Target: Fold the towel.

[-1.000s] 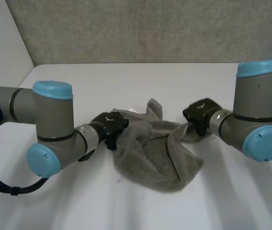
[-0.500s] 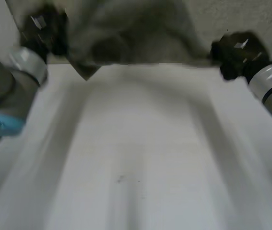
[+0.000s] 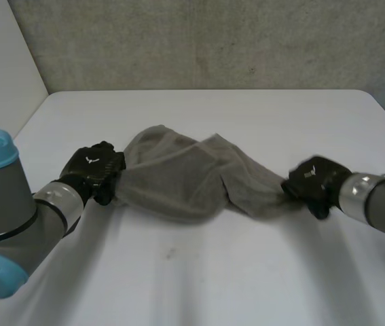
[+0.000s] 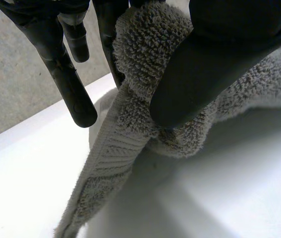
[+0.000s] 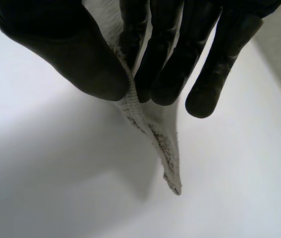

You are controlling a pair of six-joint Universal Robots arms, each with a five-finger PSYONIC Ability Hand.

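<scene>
A grey towel [image 3: 185, 176] hangs stretched and twisted between my two hands, sagging onto the white table [image 3: 199, 272] in its middle. My left hand [image 3: 97, 170] holds the towel's left end. In the left wrist view the thumb [image 4: 204, 74] presses a bunched fold of towel [image 4: 145, 64] against the fingers. My right hand [image 3: 314, 185] holds the towel's right end. In the right wrist view the thumb [image 5: 76, 54] and fingers [image 5: 162, 59] pinch a thin hemmed edge of towel [image 5: 152, 134], and a corner dangles below them.
The table's back edge meets a grey wall [image 3: 212, 41]. A pale wall [image 3: 2, 75] stands at the left. A small dark speck [image 3: 170, 254] lies on the table in front of the towel.
Both hands swung the towel up high off the table, then brought it down again. The hands now stand much farther apart, with the towel drawn out between them instead of crumpled.
</scene>
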